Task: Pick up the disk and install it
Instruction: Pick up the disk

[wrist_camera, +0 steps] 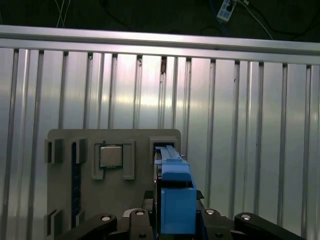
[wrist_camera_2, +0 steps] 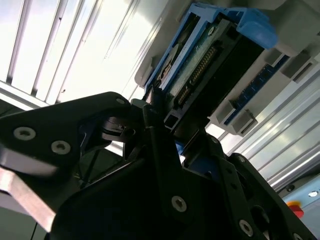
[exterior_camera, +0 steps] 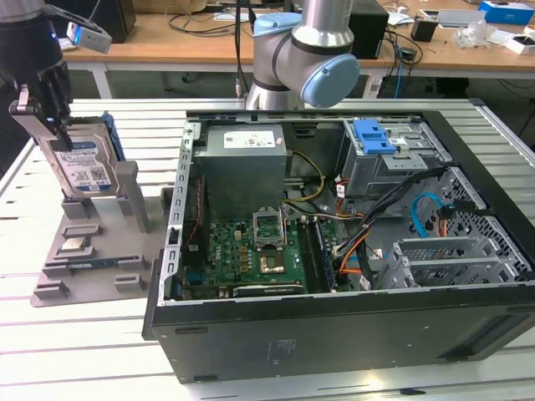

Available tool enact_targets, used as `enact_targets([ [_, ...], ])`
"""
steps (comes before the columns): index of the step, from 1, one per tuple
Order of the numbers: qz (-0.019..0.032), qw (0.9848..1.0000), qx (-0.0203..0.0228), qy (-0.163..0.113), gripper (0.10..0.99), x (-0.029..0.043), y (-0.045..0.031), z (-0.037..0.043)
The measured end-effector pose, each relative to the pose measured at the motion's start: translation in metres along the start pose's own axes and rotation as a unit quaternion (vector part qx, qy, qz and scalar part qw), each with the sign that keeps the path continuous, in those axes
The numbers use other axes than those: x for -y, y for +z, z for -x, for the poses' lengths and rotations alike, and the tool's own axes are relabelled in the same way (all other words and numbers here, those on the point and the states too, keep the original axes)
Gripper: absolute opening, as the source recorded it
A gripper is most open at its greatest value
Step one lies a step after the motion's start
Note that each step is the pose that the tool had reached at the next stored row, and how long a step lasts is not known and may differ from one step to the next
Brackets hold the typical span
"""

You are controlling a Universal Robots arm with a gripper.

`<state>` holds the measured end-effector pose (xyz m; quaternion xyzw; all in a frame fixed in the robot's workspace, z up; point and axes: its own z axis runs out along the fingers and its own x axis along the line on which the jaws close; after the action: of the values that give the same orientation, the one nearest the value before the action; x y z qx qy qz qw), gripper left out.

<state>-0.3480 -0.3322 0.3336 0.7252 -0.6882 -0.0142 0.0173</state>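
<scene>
Gripper (exterior_camera: 50,125) sits at the exterior view's left, over the grey fixture tray (exterior_camera: 92,259) on the slatted metal table (exterior_camera: 84,351). Fingers (wrist_camera: 137,220) are narrow, pinched on the top edge of the disk (exterior_camera: 84,163). Disk stands upright on edge w/ its white-and-blue label facing the camera and its lower end down among the tray's grey posts; can't tell if it's resting in the slot or just clear of it. In both wrist views the blue carrier frame (wrist_camera: 175,190) runs between the black fingers, and the second wrist view shows the connector end of the drive (wrist_camera_2: 200,70) past them. A CPU chip (wrist_camera: 111,156) lies in a tray pocket just beside the disk. Open PC case (exterior_camera: 334,326) lies to the exterior view's right, motherboard (exterior_camera: 242,251) exposed, w/ a bare blue bracket (exterior_camera: 373,136) at the drive cage, well apart from the gripper.
</scene>
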Motion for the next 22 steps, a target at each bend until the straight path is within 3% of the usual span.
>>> enact_targets([
  [17, 0.0, 1.0, 0.0003, 0.0, 0.369, -0.0008, -0.018, 0.0001],
  [22, 0.0, 1.0, 0.0004, 0.0, 0.369, -0.0013, -0.0289, 0.0003],
])
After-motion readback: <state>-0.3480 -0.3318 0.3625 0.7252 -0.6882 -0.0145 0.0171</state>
